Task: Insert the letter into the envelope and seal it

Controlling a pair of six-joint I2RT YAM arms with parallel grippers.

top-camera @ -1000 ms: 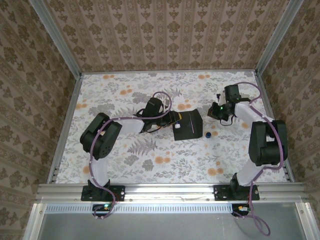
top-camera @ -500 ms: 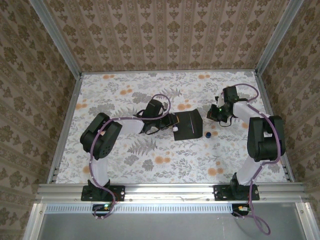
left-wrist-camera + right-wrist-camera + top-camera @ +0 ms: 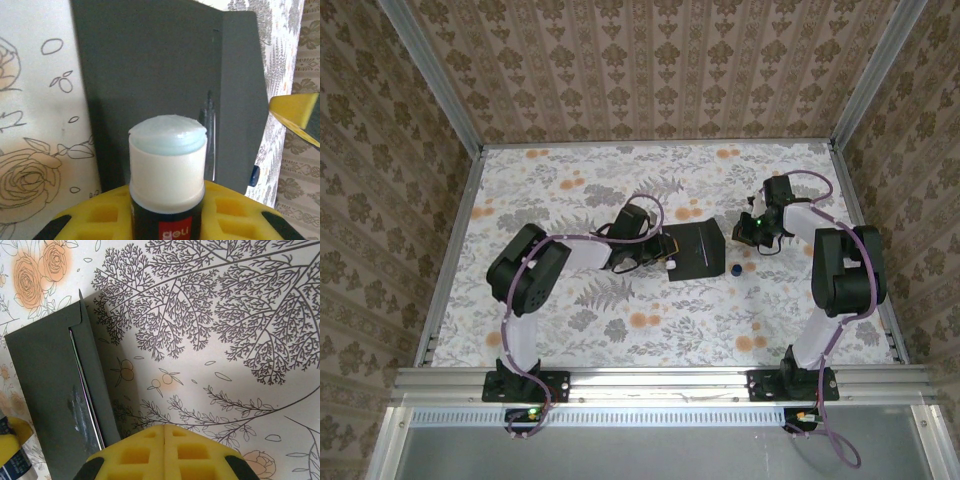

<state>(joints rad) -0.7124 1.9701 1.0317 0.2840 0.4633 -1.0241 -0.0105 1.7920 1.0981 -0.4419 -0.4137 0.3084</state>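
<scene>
Lying flat mid-table, the envelope (image 3: 695,250) has its flap (image 3: 240,90) open toward the right gripper (image 3: 165,450), whose pads are pressed together on nothing. A thin pale edge at the mouth suggests the letter (image 3: 84,385) is already inside. The left gripper (image 3: 167,222) is clamped on an uncapped glue stick (image 3: 167,160). Its tip should be dragged lightly along the flap, spreading beyond the smear (image 3: 77,405), before the flap is folded.

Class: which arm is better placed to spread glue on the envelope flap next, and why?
Left. Its jaws grip the uncapped glue stick, tip facing the open envelope flap. The right jaws are shut, holding nothing.
</scene>
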